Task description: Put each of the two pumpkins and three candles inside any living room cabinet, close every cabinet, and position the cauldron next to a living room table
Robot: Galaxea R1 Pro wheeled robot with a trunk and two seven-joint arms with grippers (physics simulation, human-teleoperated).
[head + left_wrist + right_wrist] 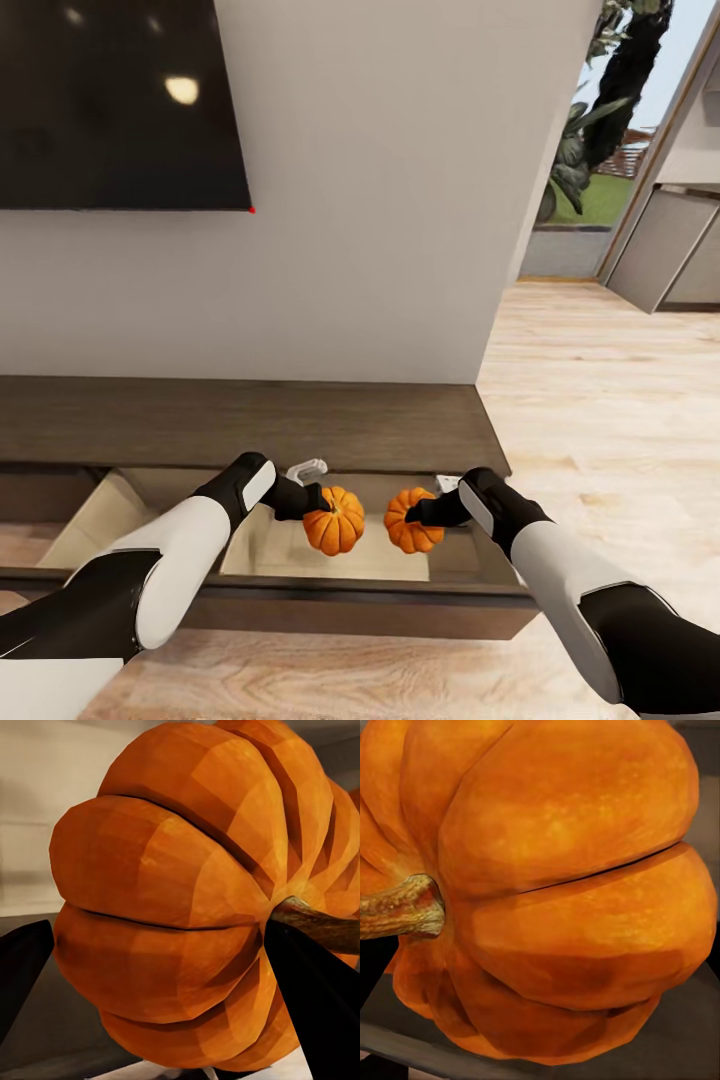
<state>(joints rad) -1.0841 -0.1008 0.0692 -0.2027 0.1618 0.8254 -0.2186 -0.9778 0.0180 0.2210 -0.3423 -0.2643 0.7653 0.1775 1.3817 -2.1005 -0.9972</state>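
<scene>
Two orange ribbed pumpkins hang side by side over the open compartment of the long dark brown cabinet (pixel 250 422). My left gripper (pixel 316 498) is shut on the left pumpkin (pixel 336 524). The right gripper (pixel 420 513) is shut on the right pumpkin (pixel 410 528). Up close in the left wrist view, the pumpkin (pixel 172 907) sits between two black fingers (pixel 315 1012), its brown stem pointing sideways. The right wrist view shows the other pumpkin (pixel 562 892) with its stem at the frame edge. No candles, cauldron or table are in view.
The cabinet's drawer is pulled out toward me, showing a beige interior with small white objects (pixel 306 467) at its back. A dark TV screen (pixel 120 100) hangs on the wall above. Wooden floor (pixel 600 400) stretches right toward a glazed opening.
</scene>
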